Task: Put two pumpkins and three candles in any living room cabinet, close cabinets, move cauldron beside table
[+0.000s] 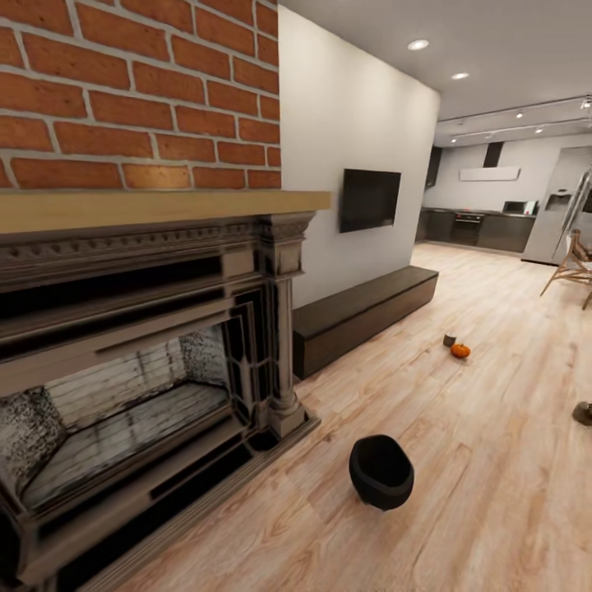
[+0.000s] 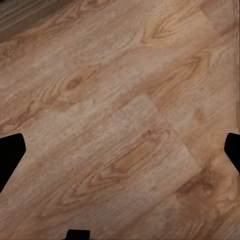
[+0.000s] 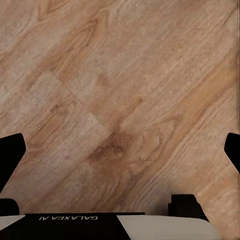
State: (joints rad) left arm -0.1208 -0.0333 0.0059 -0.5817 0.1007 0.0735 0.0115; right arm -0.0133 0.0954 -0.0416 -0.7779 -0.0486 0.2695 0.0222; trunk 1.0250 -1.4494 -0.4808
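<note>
— What sat on the plank floor (image 1: 460,460)?
— A matte black round cauldron (image 1: 381,471) at lower centre, just beside the carved fireplace (image 1: 148,370). Right of centre, a ribbed orange pumpkin (image 1: 460,351) touched a stubby grey candle (image 1: 449,339); the low dark cabinet (image 1: 366,312) stood closed mid-frame.
— The grippers?
— Left gripper (image 2: 120,150) and right gripper (image 3: 120,155) spread apart, empty, over wood grain.

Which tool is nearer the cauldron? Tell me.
Probably right, unconfirmed: the cauldron sits right of centre ahead; left tool and right tool both hang over bare floor, away from it.
</note>
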